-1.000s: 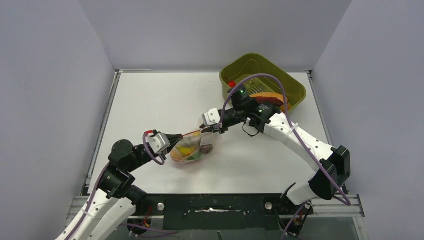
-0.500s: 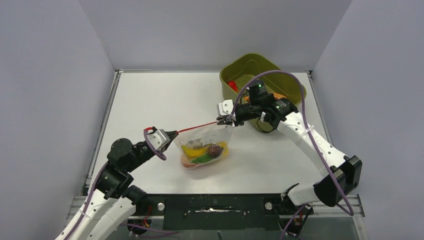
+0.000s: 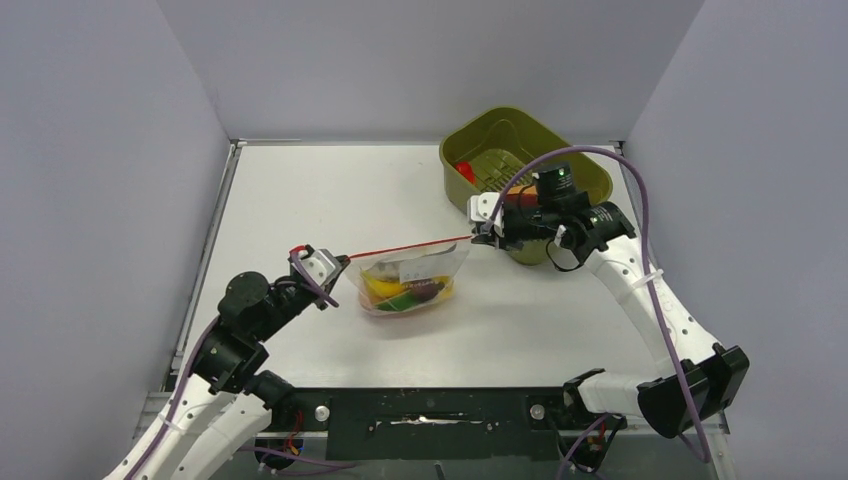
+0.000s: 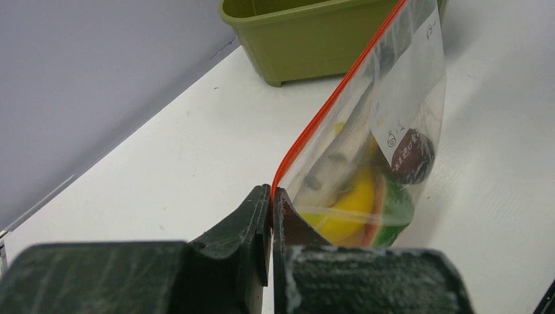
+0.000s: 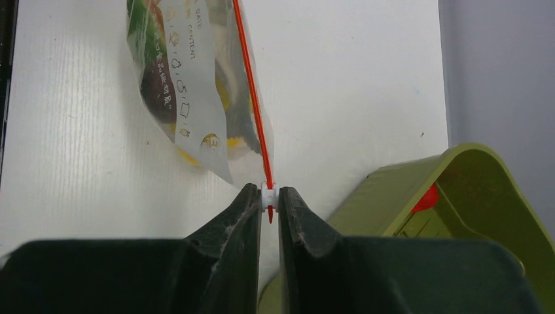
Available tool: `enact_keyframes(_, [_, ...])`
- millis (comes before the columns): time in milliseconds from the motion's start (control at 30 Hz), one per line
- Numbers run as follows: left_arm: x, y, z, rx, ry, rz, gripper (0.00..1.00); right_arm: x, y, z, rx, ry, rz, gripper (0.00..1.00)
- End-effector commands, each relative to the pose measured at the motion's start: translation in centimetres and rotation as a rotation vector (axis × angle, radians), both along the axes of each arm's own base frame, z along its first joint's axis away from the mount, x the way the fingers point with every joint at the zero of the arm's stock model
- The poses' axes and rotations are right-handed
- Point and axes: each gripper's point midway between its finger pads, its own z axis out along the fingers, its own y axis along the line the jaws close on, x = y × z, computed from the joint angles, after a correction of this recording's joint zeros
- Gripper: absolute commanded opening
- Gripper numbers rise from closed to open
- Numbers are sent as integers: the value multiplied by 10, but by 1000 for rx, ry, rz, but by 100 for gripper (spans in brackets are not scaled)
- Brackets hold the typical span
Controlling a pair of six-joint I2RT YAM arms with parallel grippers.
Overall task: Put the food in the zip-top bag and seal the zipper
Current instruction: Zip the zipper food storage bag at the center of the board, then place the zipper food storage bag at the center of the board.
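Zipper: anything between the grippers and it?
Nothing visible. The left gripper pinches one end of the zipper; the right gripper pinches the white slider at the other end. The green tub sits just beyond the right gripper.

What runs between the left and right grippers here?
The thin red-orange zipper strip of the clear plastic zip-top bag, held taut from left gripper to right gripper; clearest in the top external view.
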Motion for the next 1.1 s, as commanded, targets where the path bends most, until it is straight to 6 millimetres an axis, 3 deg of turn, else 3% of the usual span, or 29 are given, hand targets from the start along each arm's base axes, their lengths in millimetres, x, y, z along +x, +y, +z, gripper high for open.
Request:
enact_keyframes(0, [6, 12, 39, -23, -102, 68, 0, 6, -27, 19, -16, -29, -136, 0])
enact_keyframes(200, [7, 17, 31, 52, -100, 75, 0, -3, -34, 21, 27, 7, -165, 0])
enact_keyframes(300, [1, 9, 32, 45, -102, 18, 0, -15, -30, 23, 58, 23, -128, 0])
enact_keyframes(467, [-41, -24, 31, 47, -102, -279, 0, -49, -20, 36, 139, 73, -24, 0])
enact_keyframes(600, [-54, -27, 23, 37, 14, -327, 0, -85, -20, 36, 176, 161, 25, 0])
enact_keyframes(767, [-69, -20, 27, -23, 54, -310, 0, -135, -13, 38, 265, 312, 155, 0])
enact_keyframes(833, [-78, -24, 18, -11, 70, -365, 0, -126, -13, 35, 254, 289, 131, 0])
enact_keyframes(900, [-73, -29, 4, -2, 125, -372, 0, -102, -11, 29, 248, 254, 61, 0])
enact_keyframes(1067, [-31, -38, -37, -7, 314, -229, 0, -37, -2, -4, 267, 173, -73, 5])
